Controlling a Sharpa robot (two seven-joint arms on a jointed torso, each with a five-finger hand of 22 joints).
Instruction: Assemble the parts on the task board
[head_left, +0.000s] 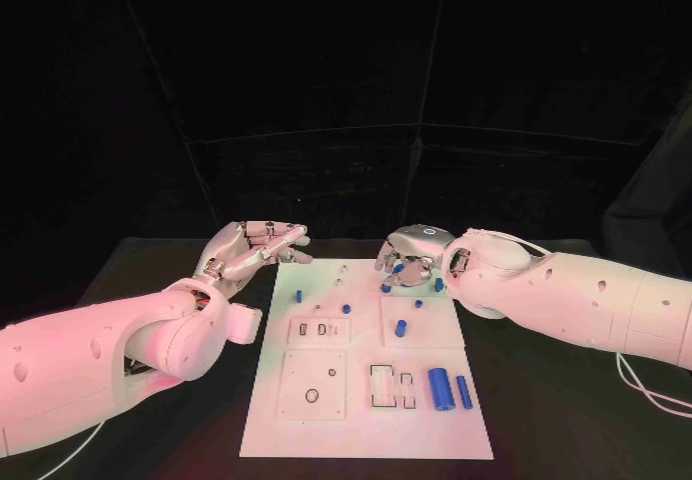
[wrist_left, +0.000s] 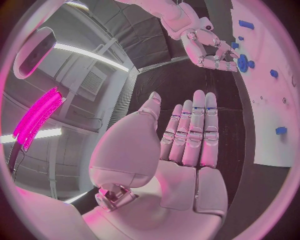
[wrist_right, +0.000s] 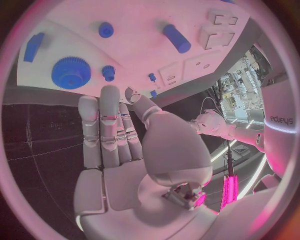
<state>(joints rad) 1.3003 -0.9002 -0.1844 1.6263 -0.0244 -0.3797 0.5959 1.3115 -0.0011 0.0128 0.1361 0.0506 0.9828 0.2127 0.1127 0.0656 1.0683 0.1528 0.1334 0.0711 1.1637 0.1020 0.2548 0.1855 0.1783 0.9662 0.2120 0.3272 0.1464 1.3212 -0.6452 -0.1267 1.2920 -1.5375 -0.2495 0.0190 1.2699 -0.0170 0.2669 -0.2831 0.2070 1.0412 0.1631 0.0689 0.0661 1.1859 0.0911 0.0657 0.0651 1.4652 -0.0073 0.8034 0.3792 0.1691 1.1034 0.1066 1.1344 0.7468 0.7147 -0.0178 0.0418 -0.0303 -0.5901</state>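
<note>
Task board (head_left: 368, 400): flat in the middle of the black worktop (head_left: 562, 400), long axis running away from the robot.
Parts: blue gear (wrist_right: 70, 73) at the far right corner; two blue cylinders (head_left: 450, 390) lying near the right edge, closer in.
Right hand (head_left: 411, 262): over the far right corner, just above the gear, fingers straight and apart, nothing held.
Left hand (head_left: 257, 246): beside the far left corner, off the board, fingers apart, nothing held.
Nearer to the gear: right hand, judged best placed to pick it up.
</note>
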